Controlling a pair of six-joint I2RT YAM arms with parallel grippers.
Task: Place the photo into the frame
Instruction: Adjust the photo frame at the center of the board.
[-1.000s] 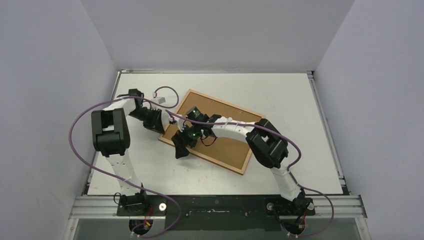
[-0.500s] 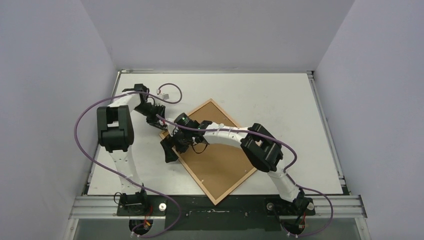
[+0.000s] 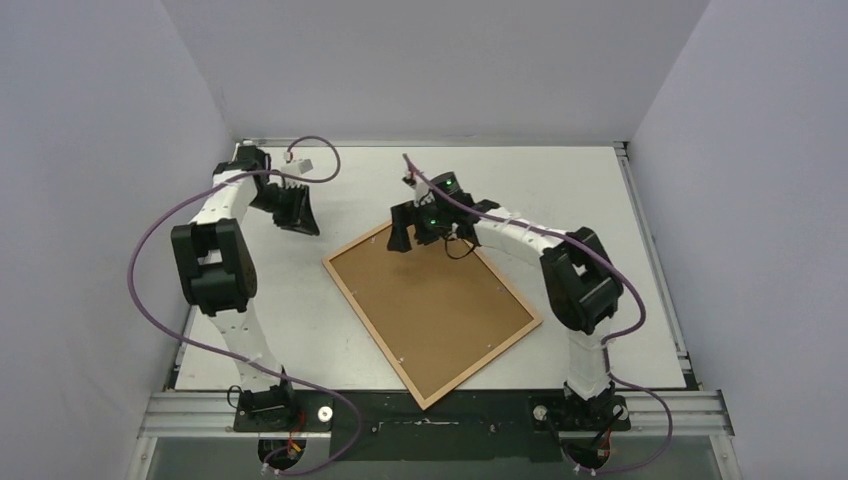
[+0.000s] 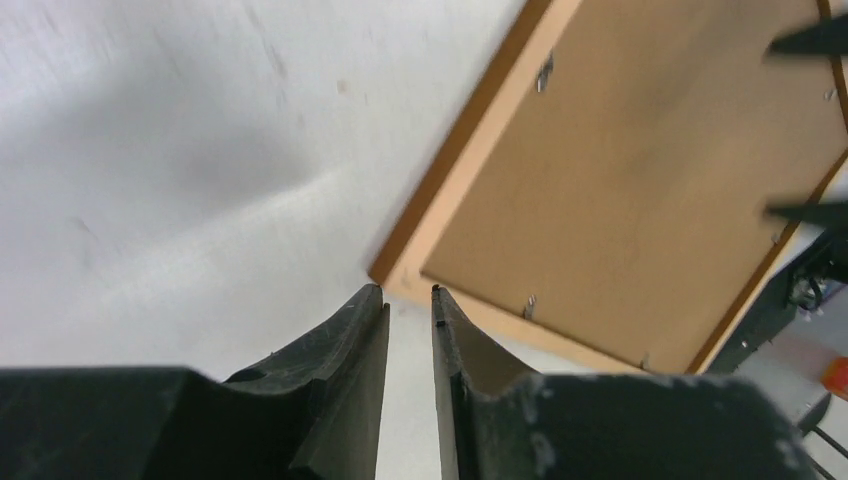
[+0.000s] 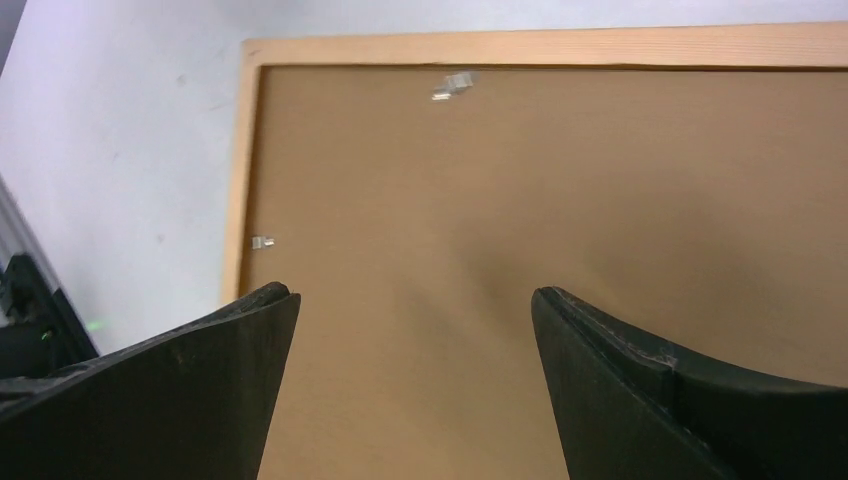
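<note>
The frame lies back-up and turned diagonally on the white table, its near corner at the front rail. A brown fibreboard backing fills it, held by small metal tabs. The photo is hidden. My left gripper hovers over bare table, left of the frame's left corner. Its jaws stand a narrow gap apart around nothing. My right gripper hangs over the frame's far corner, wide open above the backing, gripping nothing. The wooden rim shows beyond its fingers.
Purple cables loop from both arms, one with a white connector near the far left corner. Grey walls enclose the table on three sides. A metal rail runs along the near edge, touching the frame's near corner.
The frame has swung round and slid toward the near edge. My right gripper moved from its left side to its far corner. My left gripper drew back to the far left, its jaws slightly wider.
</note>
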